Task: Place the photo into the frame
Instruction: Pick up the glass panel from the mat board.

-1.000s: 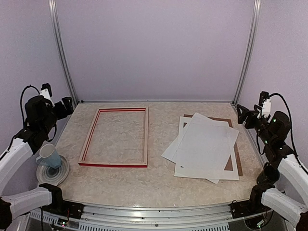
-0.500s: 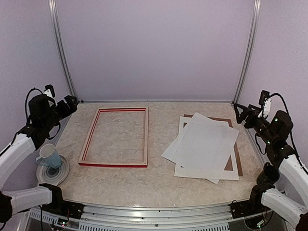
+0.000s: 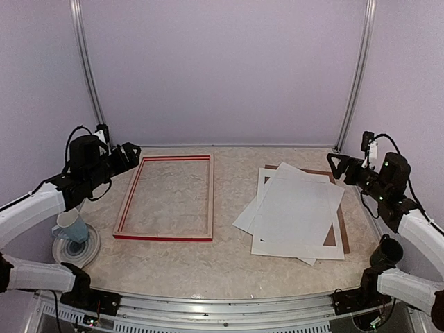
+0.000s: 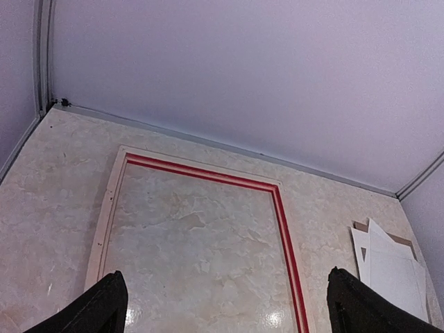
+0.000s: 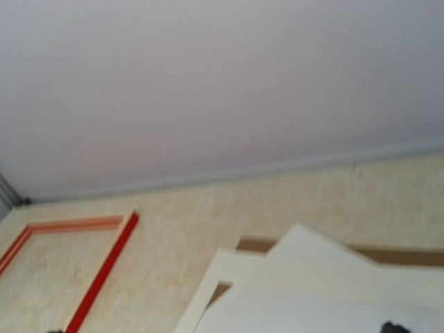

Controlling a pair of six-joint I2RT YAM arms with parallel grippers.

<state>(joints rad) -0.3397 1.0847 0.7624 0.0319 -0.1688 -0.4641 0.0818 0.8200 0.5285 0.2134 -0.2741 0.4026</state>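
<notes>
**Pale marbled table laid out for framing, both pincers spread and empty**

Pale marbled table top [image 3: 229,260] carries everything, with plain lilac walls behind. On its left half lies the frame [image 3: 163,237], flat, pale wood side up with red showing along the inner edges. Its opening is bare, so the recess seems ready to take a sheet from above.

Toward the right edge sits a loose, fanned stack. In it is a white sheet that I take for the photo [image 3: 298,211], blank side up and skewed to the rest. Over it is a white mat [image 3: 338,254] with its window and under it a brown backing panel [image 3: 345,239]. Partly covered but skewed, the photo leaves corners free to pick at. It lies well apart from the frame, so the job looks not yet begun.

The left gripper [image 3: 132,154] hovers over the frame's far left corner. In the wrist view its fingers [image 4: 104,309] stand wide apart with nothing between them. The right gripper [image 3: 336,165] hangs above the table's far right corner, near the stack, jaws also spread and touching nothing
</notes>
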